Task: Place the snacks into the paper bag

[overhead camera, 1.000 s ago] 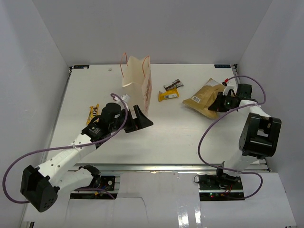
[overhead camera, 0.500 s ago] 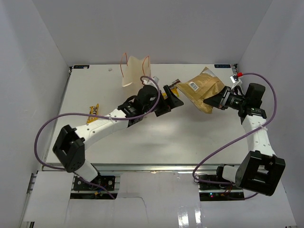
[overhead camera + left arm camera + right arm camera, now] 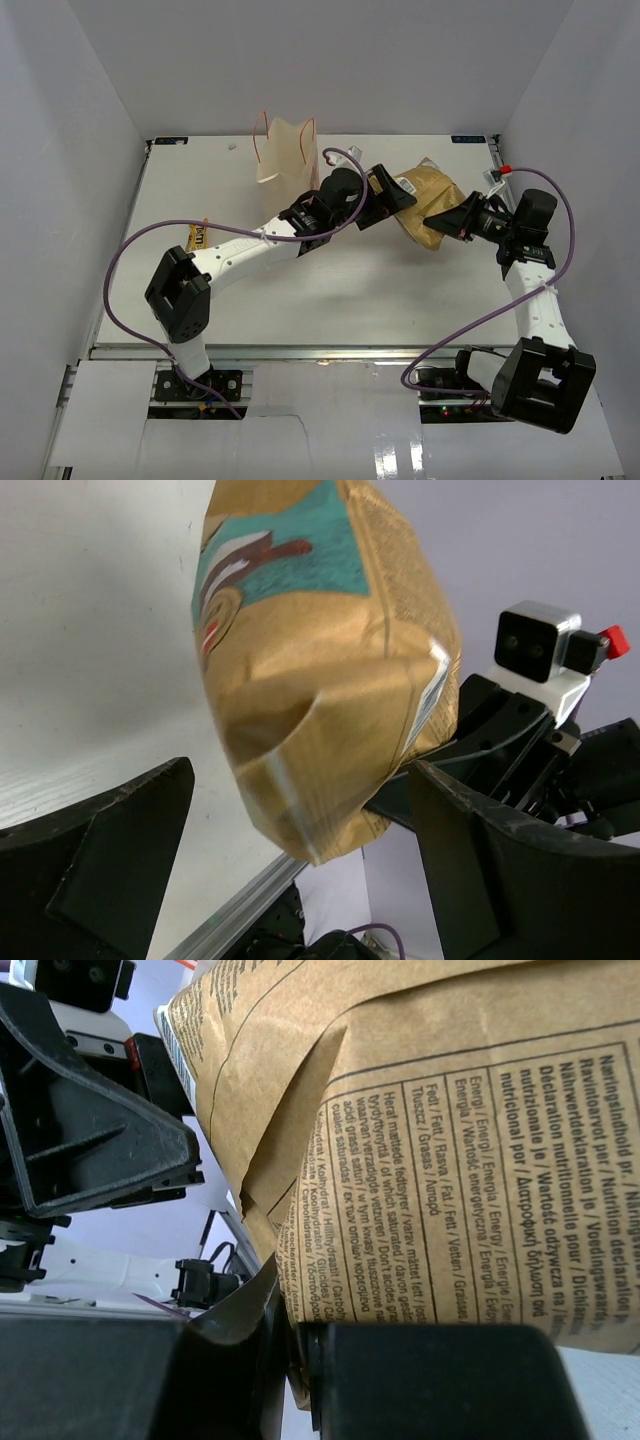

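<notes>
The large tan chip bag [image 3: 425, 197] hangs above the table right of centre, with my right gripper [image 3: 452, 219] shut on its lower edge [image 3: 295, 1360]. Its printed back fills the right wrist view [image 3: 450, 1160]. My left gripper [image 3: 388, 196] is open at the chip bag's left end. In the left wrist view its fingers stand wide on either side of the bag's sealed corner [image 3: 320, 680] without touching it. The cream paper bag [image 3: 288, 160] stands upright at the back, left of both grippers. A yellow wrapper [image 3: 197, 237] lies at the left. The other small snacks are hidden.
White walls close in the table [image 3: 330, 290] on three sides. My left arm stretches diagonally across the middle of the table, and purple cables loop beside both arms. The metal front rail [image 3: 300, 352] runs along the near edge.
My left arm has swung right, from beside the paper bag to the chip bag. My right gripper has lifted the chip bag off the table.
</notes>
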Available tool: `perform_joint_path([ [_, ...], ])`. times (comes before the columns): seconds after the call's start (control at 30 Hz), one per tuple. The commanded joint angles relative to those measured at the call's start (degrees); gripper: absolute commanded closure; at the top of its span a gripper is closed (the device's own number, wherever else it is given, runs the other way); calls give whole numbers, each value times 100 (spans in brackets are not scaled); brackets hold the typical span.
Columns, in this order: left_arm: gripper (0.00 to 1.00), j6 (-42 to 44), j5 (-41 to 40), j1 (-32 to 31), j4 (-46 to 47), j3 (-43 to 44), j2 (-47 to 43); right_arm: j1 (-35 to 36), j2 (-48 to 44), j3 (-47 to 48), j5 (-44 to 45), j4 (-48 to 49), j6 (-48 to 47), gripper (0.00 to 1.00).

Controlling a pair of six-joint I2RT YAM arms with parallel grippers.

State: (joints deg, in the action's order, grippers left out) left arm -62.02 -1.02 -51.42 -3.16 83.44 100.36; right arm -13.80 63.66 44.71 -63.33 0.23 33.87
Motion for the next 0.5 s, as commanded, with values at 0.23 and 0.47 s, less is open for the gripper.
perform_joint_path([
  [0.23, 47, 120, 92, -52, 518, 639, 432, 0, -415, -366, -610, 1137, 691, 92],
  [0.47, 100, 479, 515, -79, 790, 489, 274, 0, -381, -305, -531, 550, -227, 71],
])
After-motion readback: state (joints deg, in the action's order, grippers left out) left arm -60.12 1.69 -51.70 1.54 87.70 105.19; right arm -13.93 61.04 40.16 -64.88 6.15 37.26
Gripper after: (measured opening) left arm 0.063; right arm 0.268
